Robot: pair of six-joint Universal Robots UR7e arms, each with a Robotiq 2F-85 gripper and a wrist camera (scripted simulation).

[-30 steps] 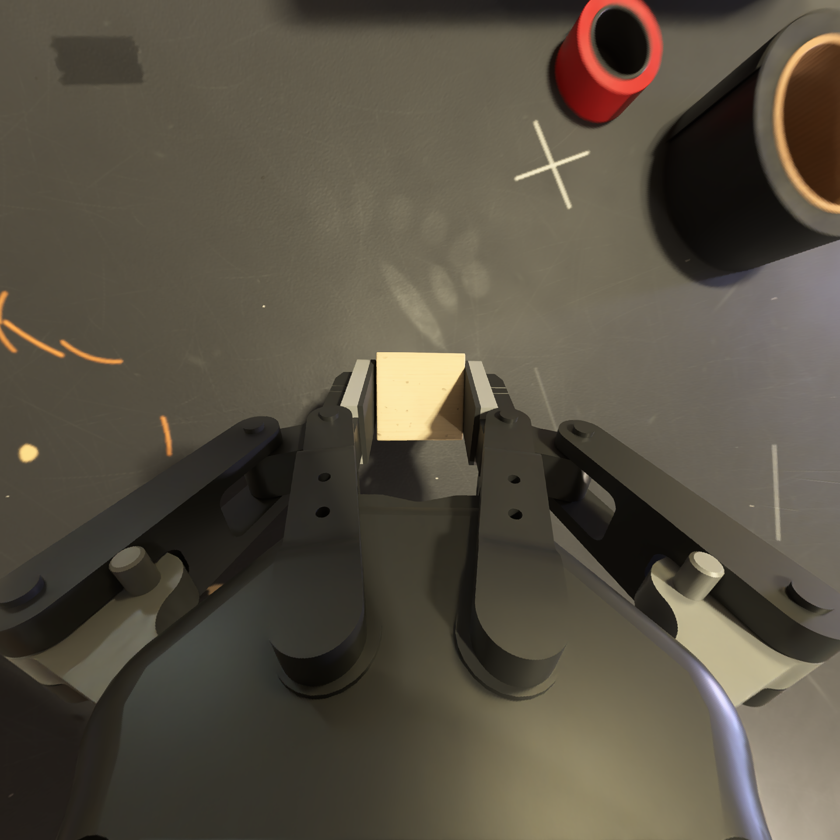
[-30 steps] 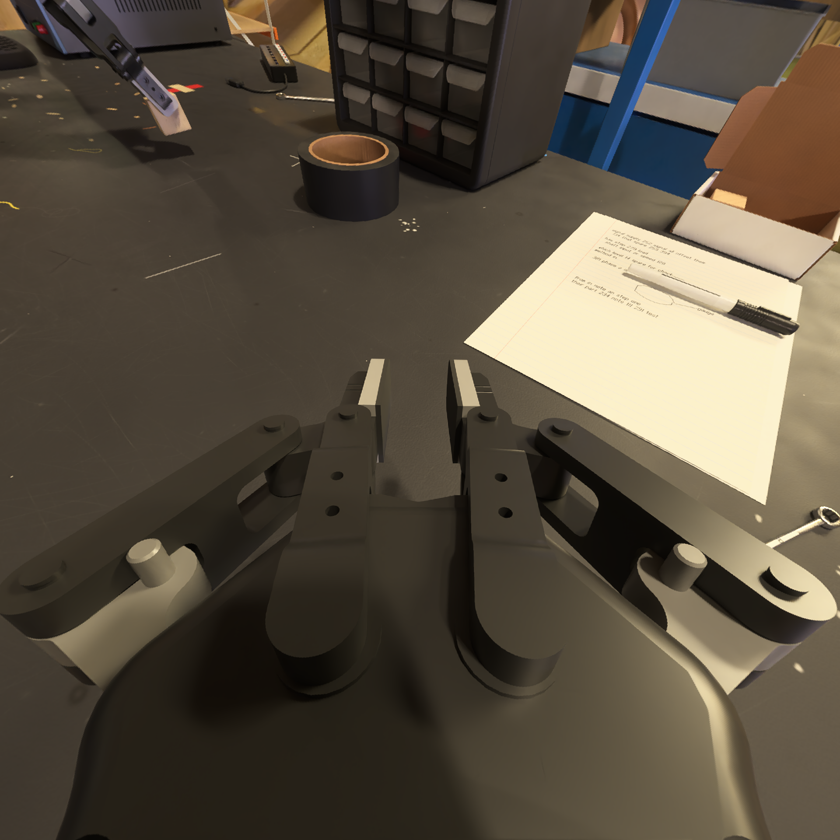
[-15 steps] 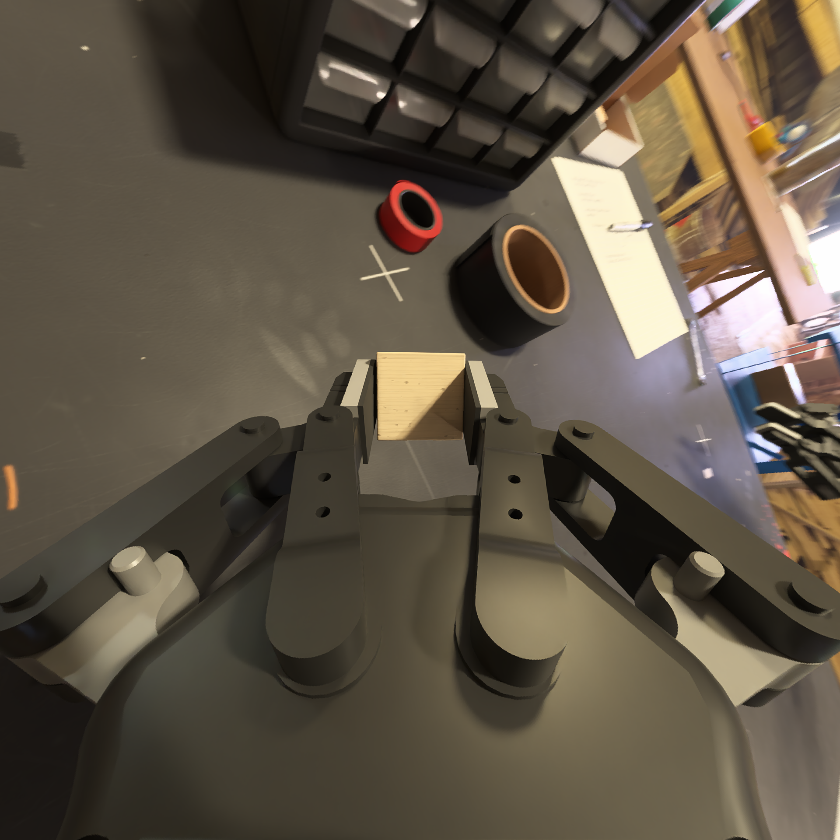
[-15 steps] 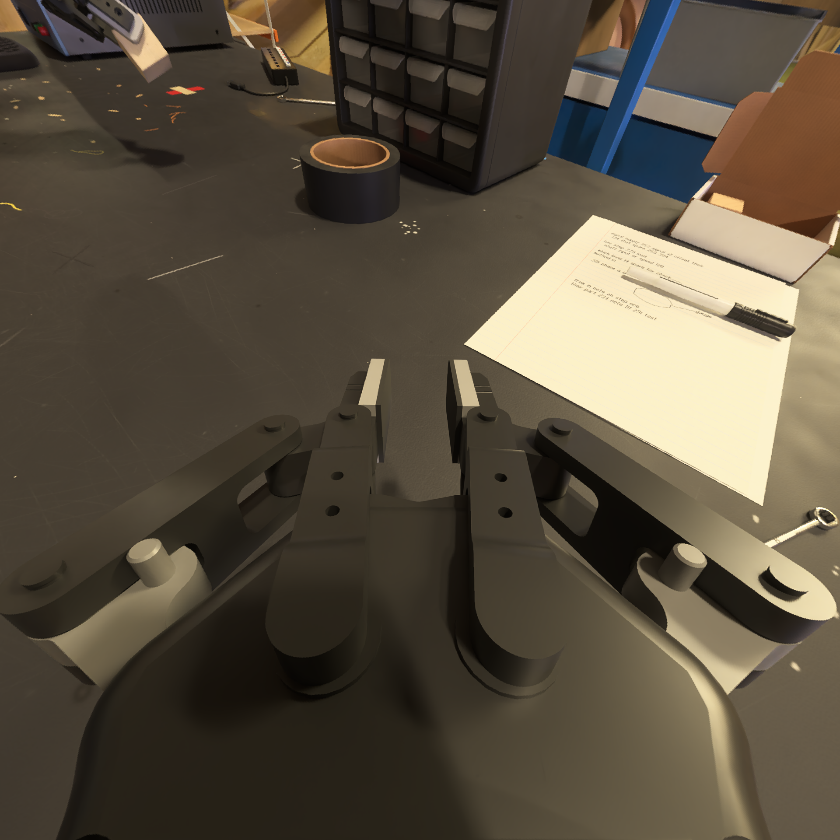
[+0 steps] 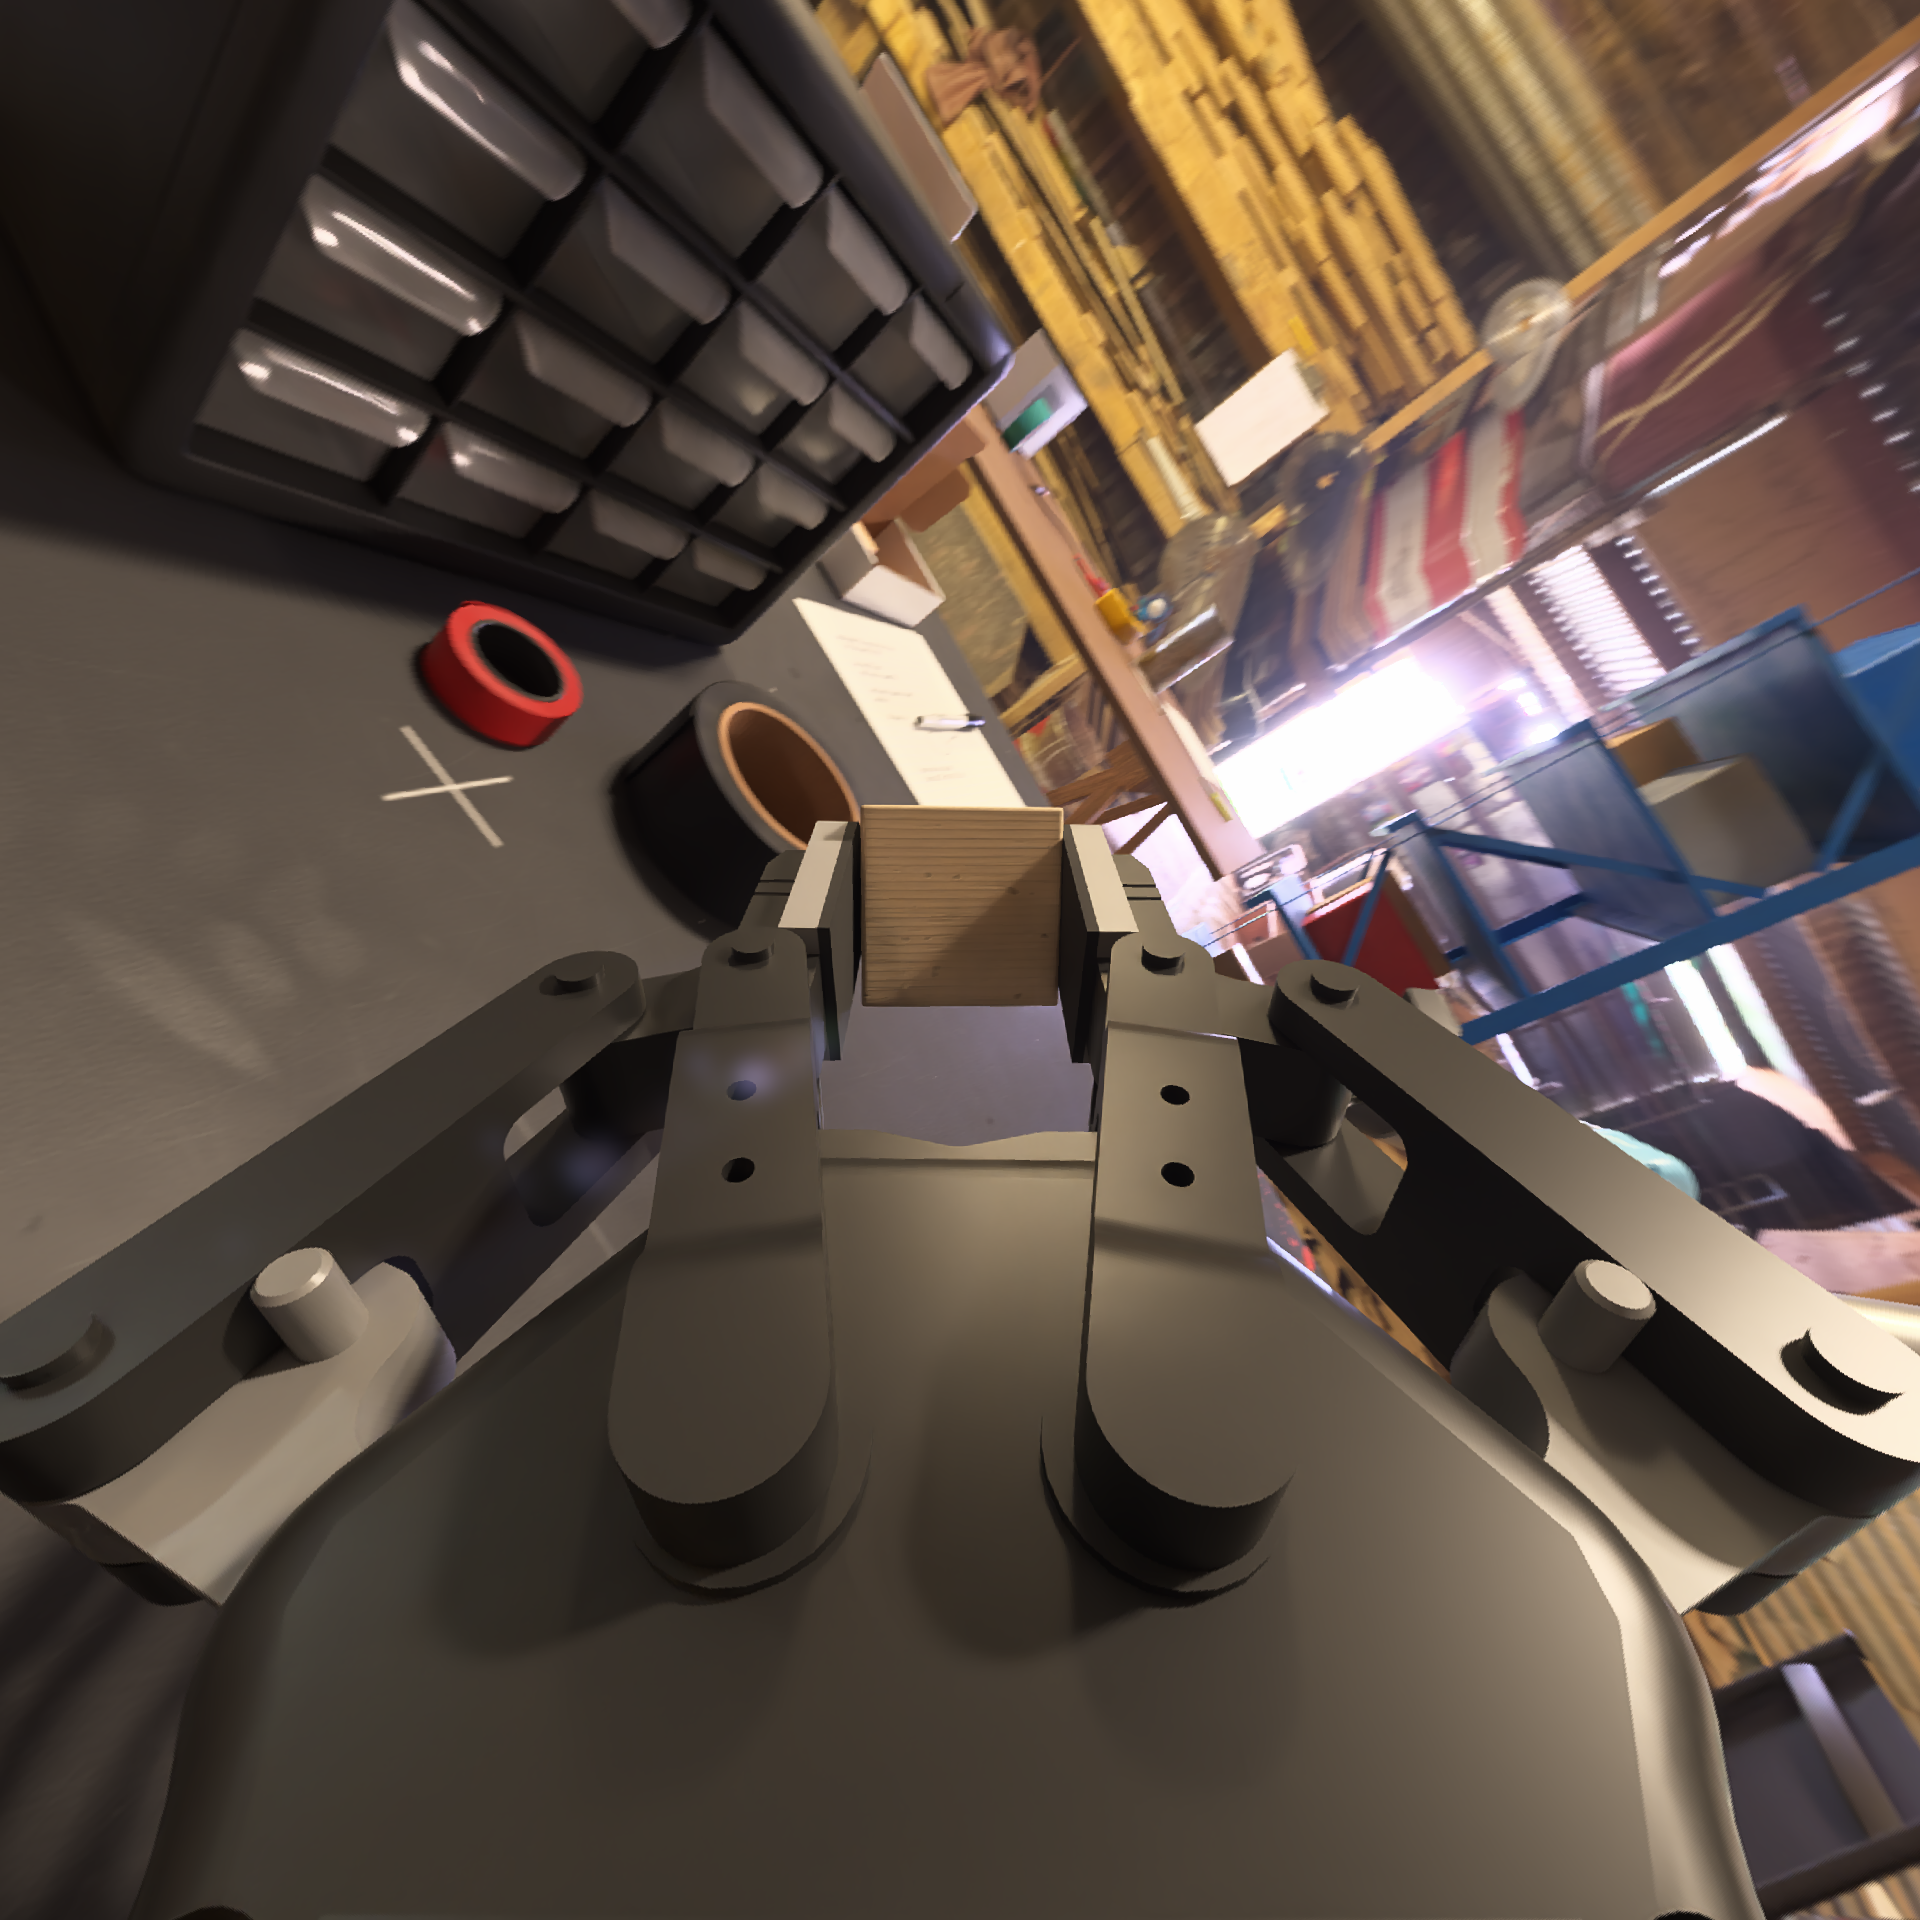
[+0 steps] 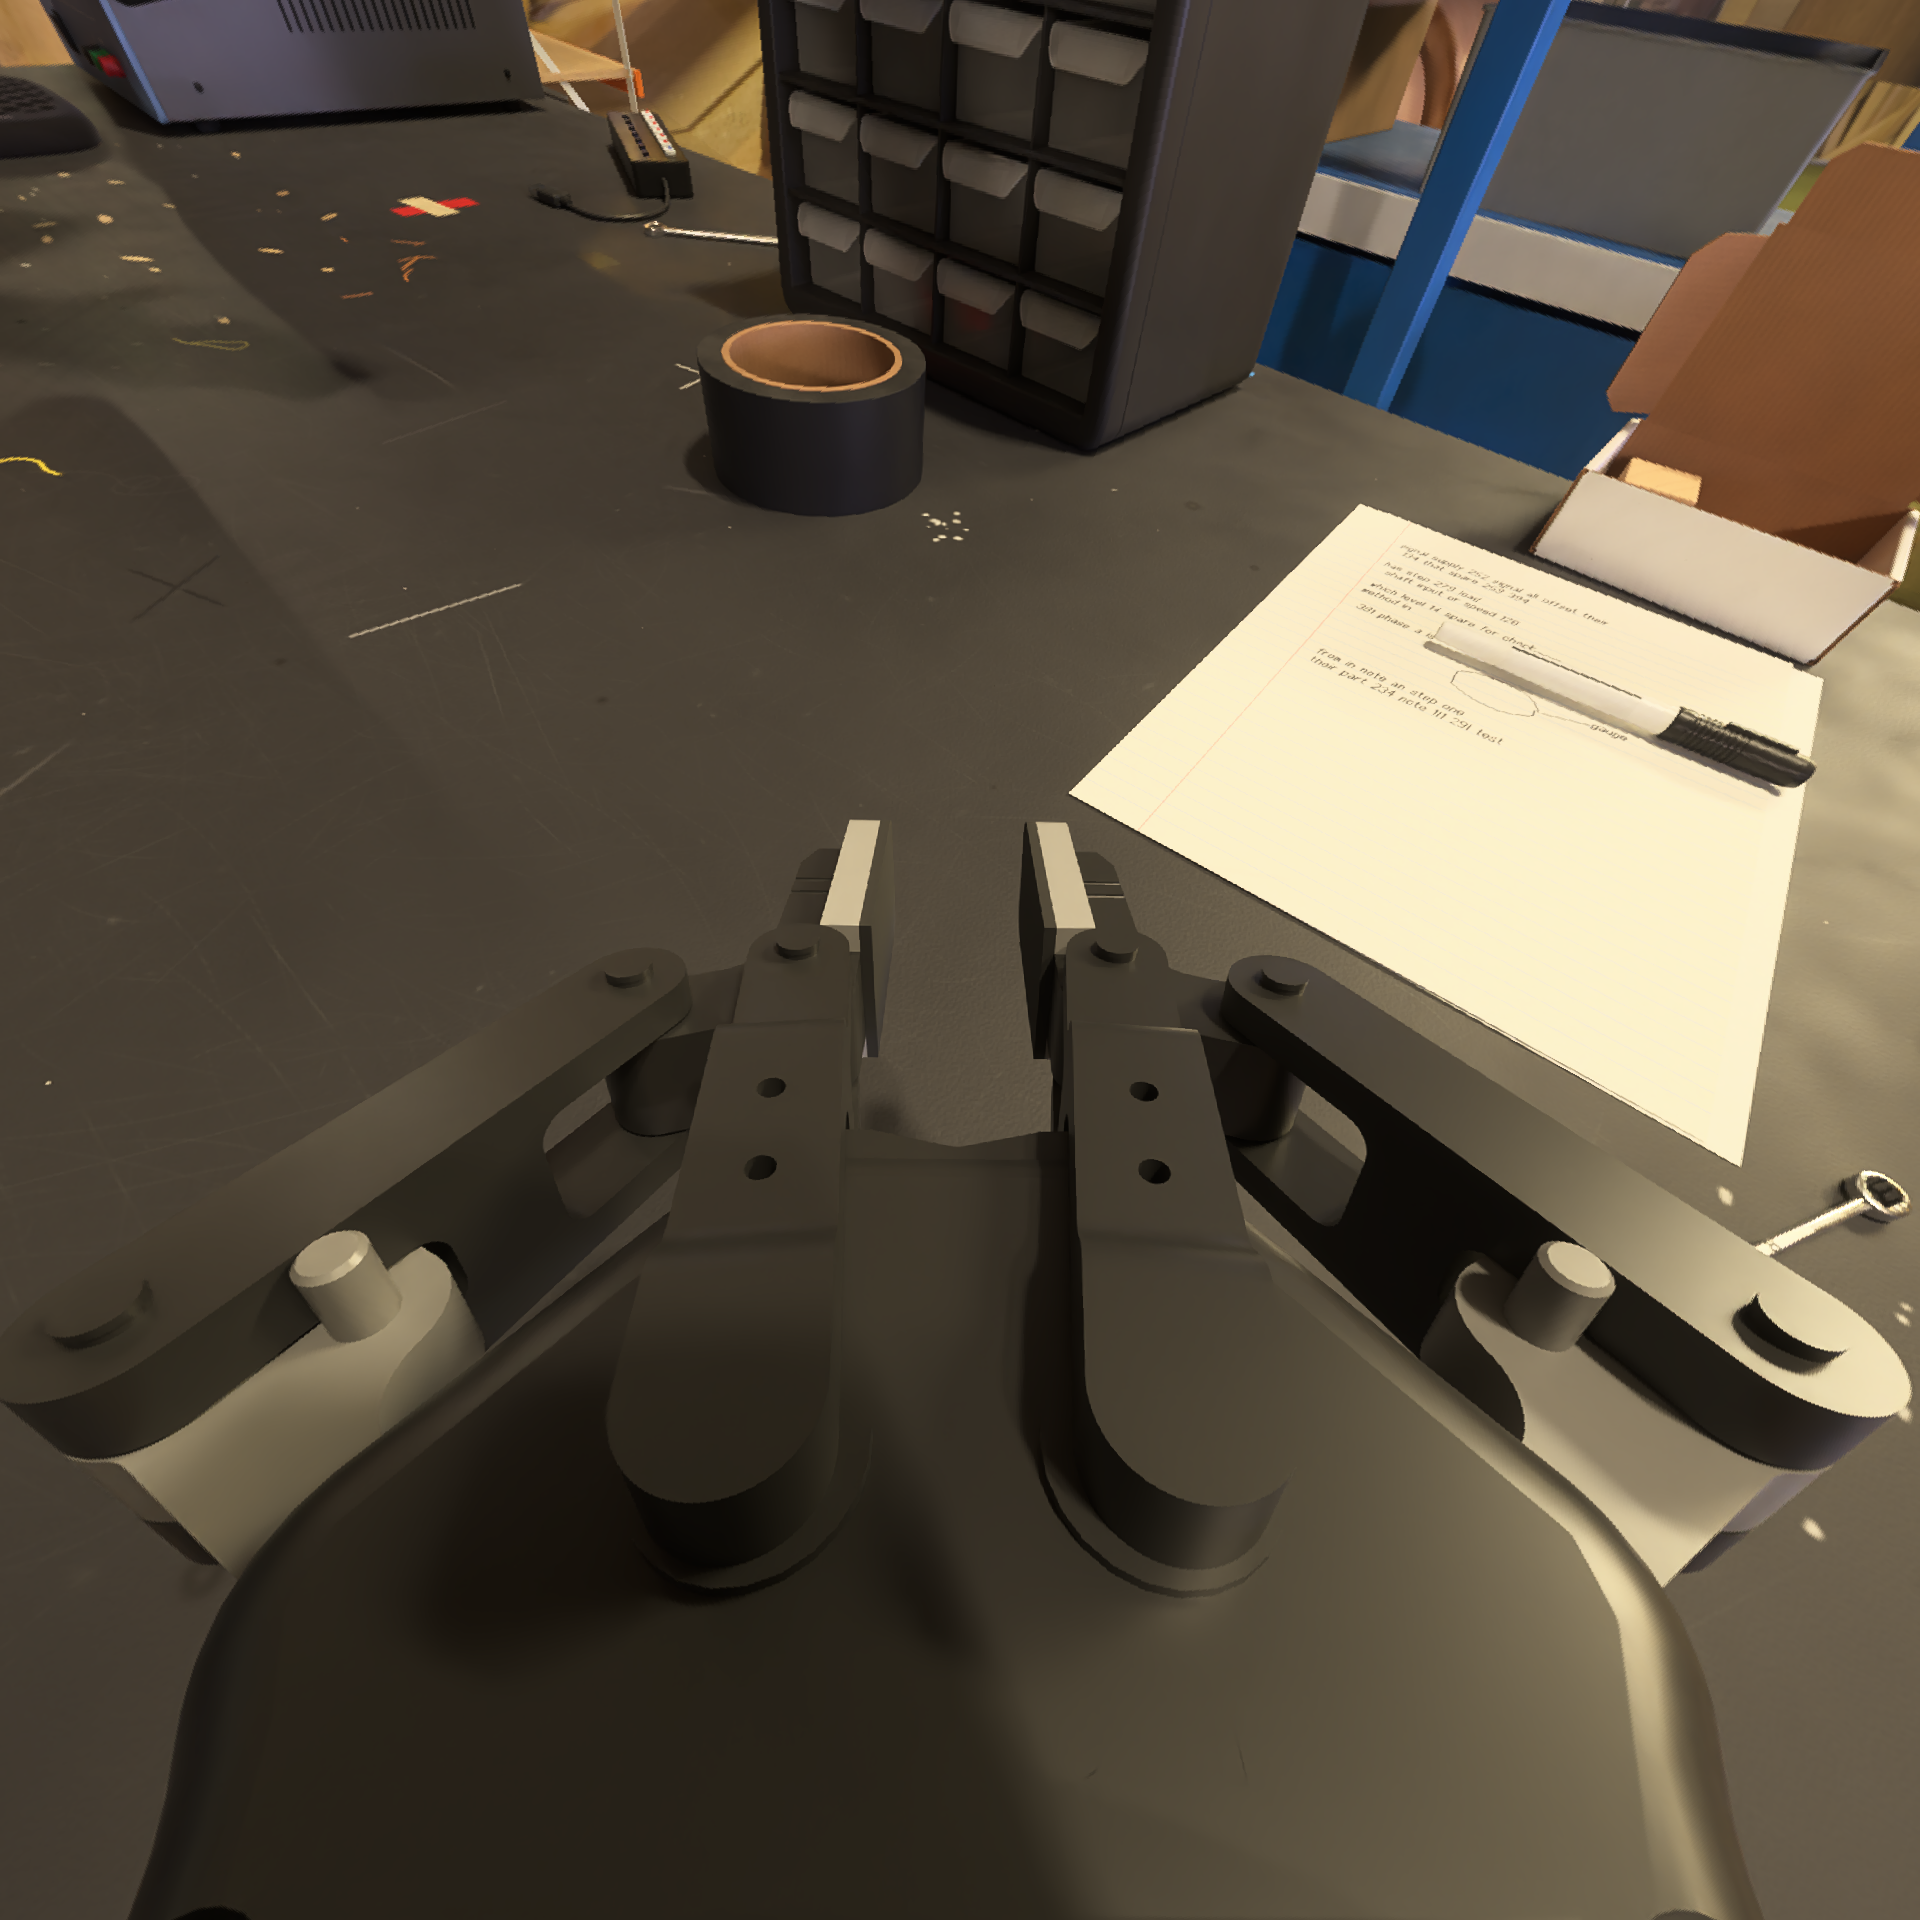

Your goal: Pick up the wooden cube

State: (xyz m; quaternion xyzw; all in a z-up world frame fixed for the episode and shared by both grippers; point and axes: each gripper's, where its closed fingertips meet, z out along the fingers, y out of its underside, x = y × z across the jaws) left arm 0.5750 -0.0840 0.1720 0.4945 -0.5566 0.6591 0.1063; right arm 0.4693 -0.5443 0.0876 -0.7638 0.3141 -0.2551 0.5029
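In the left wrist view my left gripper is shut on the wooden cube, a pale cube with fine grain lines. Both pads press its sides, and it is held well above the dark table, tilted towards the room beyond. In the right wrist view my right gripper is open and empty, low over the dark table. The cube and the left gripper do not show in the right wrist view.
A black tape roll, a red tape roll and a white cross mark lie below the cube. A drawer cabinet stands behind. A paper sheet with a marker, a cardboard box and a wrench lie to the right.
My left gripper has risen and tilted up with the cube; the table has dropped away and the room background has come into view. The left gripper has left the right wrist view. The right gripper has barely moved.
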